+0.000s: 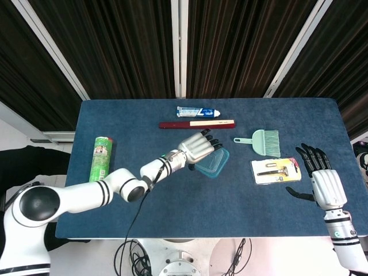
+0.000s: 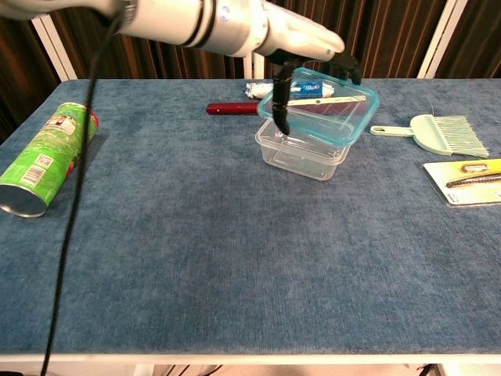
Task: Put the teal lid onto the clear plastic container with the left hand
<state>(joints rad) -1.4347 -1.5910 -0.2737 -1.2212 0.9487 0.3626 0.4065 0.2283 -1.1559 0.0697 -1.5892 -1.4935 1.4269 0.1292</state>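
Note:
My left hand [image 1: 195, 148] [image 2: 301, 41] holds the teal lid [image 1: 211, 163] [image 2: 327, 110] from above, fingers curled over its edges. The lid hangs just over the clear plastic container [image 2: 301, 153], slightly tilted; in the chest view a gap shows between lid and container rim. In the head view the lid and hand cover the container almost fully. My right hand [image 1: 323, 179] hovers open at the table's right edge, fingers spread, holding nothing.
A green can [image 1: 100, 161] [image 2: 43, 157] lies at the left. A toothpaste tube [image 1: 198, 111] and a dark red stick [image 1: 196, 123] lie behind the container. A mint brush [image 1: 263, 140] [image 2: 442, 131] and a carded razor pack [image 1: 275, 171] sit to the right.

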